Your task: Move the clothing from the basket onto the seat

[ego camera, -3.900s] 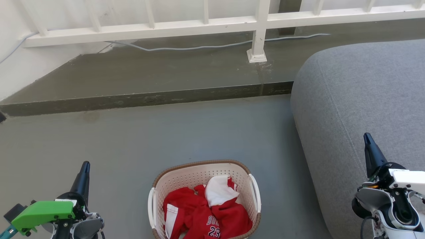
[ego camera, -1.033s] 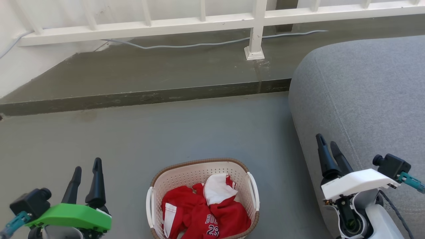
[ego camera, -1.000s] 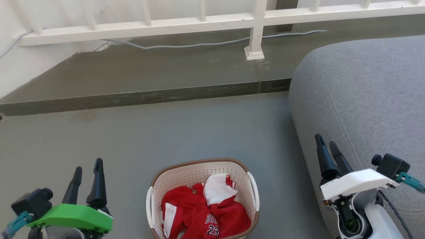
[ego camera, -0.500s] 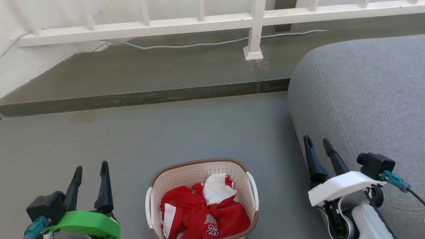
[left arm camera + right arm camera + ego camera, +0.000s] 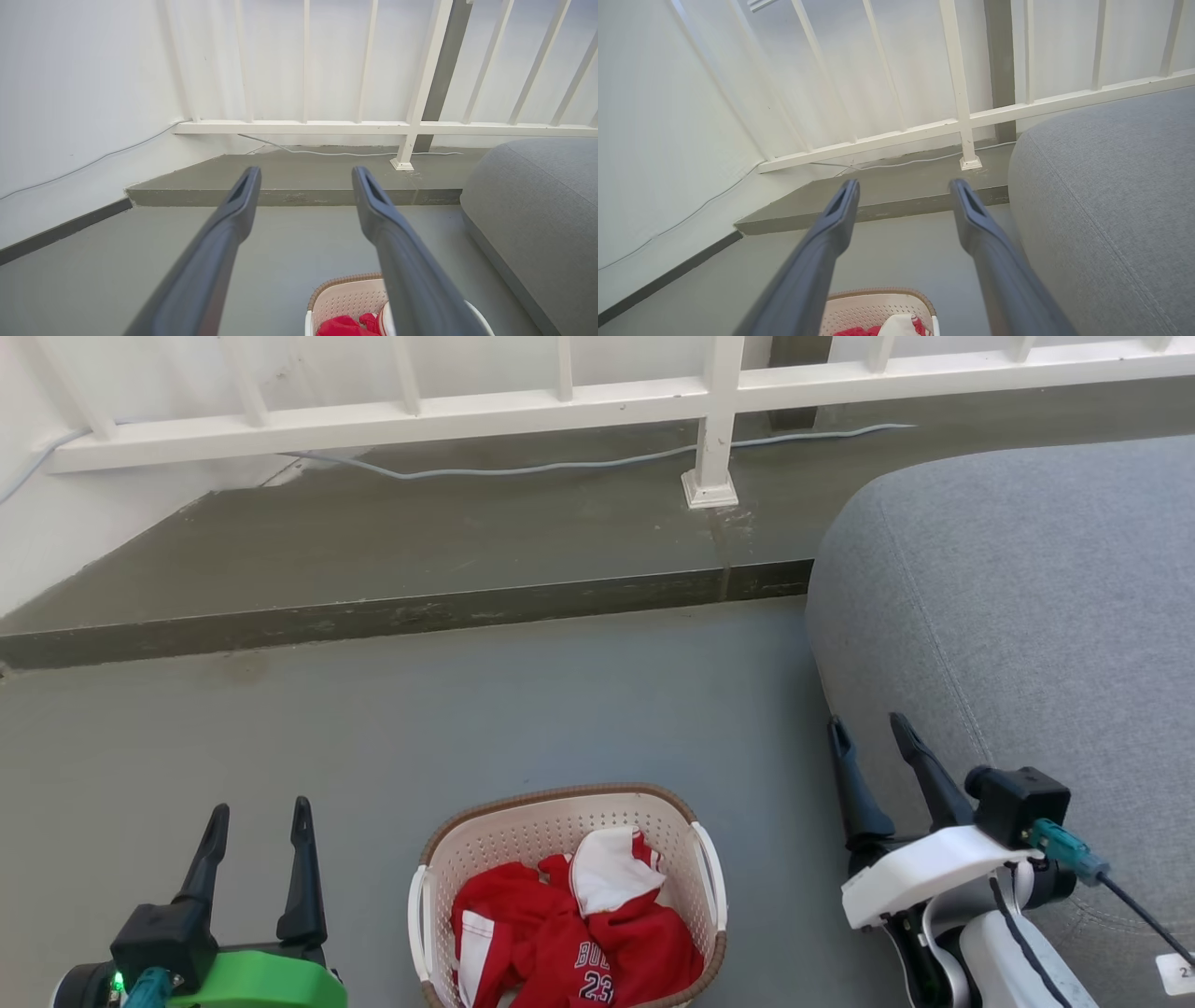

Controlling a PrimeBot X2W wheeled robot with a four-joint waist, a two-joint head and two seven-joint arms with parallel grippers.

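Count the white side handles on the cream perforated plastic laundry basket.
2. One white handle is on the left side of the cream-white perforated plastic laundry basket, the other on its right side. Both stand clear of the red shiny clothing inside; none looks hidden.

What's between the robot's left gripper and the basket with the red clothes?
Just bare grey floor. In the head view the left gripper is open and apart from the basket, with nothing lying in the gap.
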